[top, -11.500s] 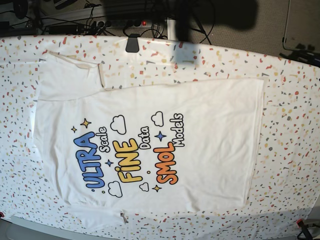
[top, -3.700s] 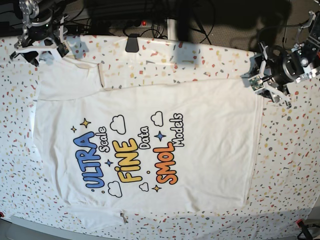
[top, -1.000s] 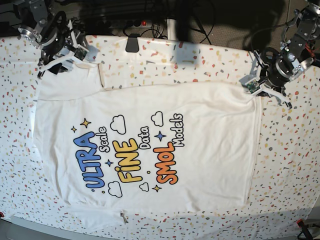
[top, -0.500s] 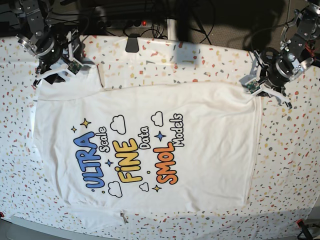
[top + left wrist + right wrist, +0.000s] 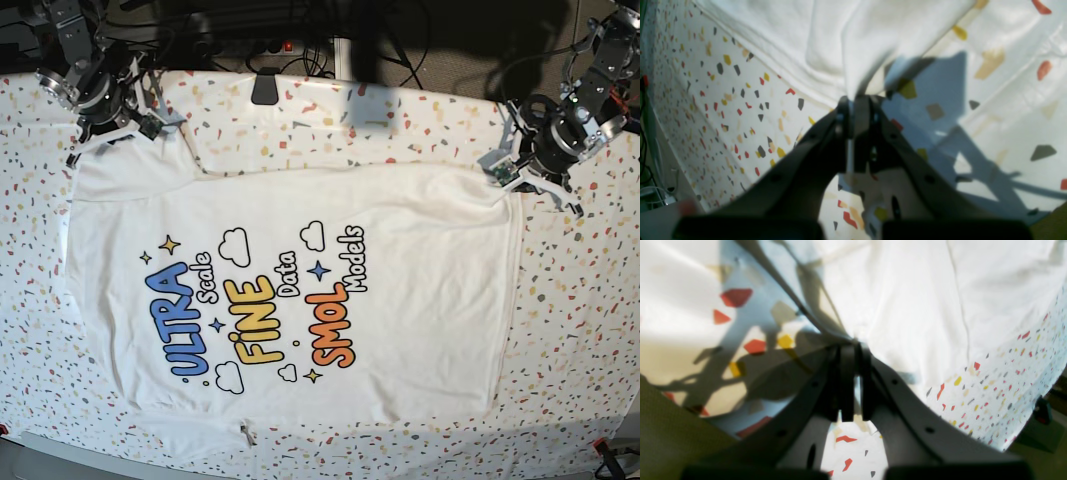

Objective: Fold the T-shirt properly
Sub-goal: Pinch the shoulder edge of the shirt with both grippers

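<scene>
Base view: the T-shirt [image 5: 300,290] is lying print-up across the speckled table cover [image 5: 580,330], both far corners being gripped.
Left wrist view: the left gripper [image 5: 857,103] is pinching shut on a bunched shirt corner, cloth rising from the jaws.
Right wrist view: the right gripper [image 5: 851,350] is clamping shut on the sleeve-side edge.
Doing it well: both arms should probably be lifting together, level, keeping the edge taut before carrying it over the print.

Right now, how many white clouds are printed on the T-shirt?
4 clouds on the T-shirt: one above "FINE", one above "SMOL", one below "ULTRA", a small one below "FINE". None seems hidden.
</scene>
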Robot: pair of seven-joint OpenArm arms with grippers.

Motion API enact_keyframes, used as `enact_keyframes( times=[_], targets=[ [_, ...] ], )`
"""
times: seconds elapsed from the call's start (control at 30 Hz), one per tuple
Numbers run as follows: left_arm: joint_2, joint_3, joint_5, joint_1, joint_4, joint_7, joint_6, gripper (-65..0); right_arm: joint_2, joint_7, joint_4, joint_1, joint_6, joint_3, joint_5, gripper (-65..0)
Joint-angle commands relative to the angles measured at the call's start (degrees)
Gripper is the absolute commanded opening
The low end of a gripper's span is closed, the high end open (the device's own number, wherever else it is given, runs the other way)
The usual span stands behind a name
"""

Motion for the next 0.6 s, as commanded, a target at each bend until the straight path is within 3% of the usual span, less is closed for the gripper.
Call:
enact_keyframes(
  times=[0.0, 0.17, 0.43, 0.57],
  targets=[
    [-0.87, -0.37, -0.02, -0.63, 0.74, -0.68, 0.59, -65.0, 0.81, 0.02, 1.01, 0.02, -0.44, 0.46, -0.33, -65.0],
    [-0.87, -0.37, 0.00, -0.63, 0.74, -0.68, 0.59, -65.0, 0.83, -0.61, 1.05, 0.02, -0.70, 0.46, 1.11, -65.0],
    [-0.87, -0.37, -0.37, -0.61, 0.74, -0.68, 0.59, -65.0, 1.49, 0.04, 1.05, 0.04, -0.37, 0.46, 12.26, -65.0],
    [-0.87, -0.39, -2.86, -0.63, 0.74, -0.59, 0.59, -65.0, 4.22, -0.50, 1.20, 0.37, -0.48, 0.46, 14.91, -65.0]
  ],
)
